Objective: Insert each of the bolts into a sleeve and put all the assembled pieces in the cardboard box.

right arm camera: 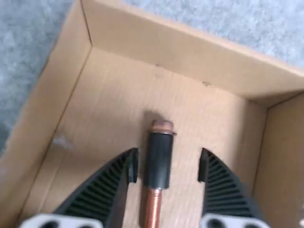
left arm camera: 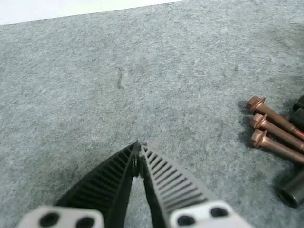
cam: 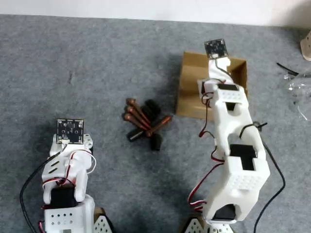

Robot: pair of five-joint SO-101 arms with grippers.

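Bolts (cam: 137,114) and sleeves (cam: 155,141) lie heaped on grey carpet (cam: 97,63) near cardboard box (cam: 188,87).

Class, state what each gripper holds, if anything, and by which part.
Nothing is held. The left gripper is shut on nothing; the right gripper is open around the sleeved bolt lying in the cardboard box, not gripping it.

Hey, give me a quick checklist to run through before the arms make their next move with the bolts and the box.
1. Right pincer open: ok.
2. Assembled piece lies in the cardboard box, free of the pincer: ok.
3. Its bolt passes through its sleeve: ok.
4. Left pincer ready to grasp: not ok, shut.
5. Everything assembled: not ok, loose bolts and loose sleeves lie on the carpet.
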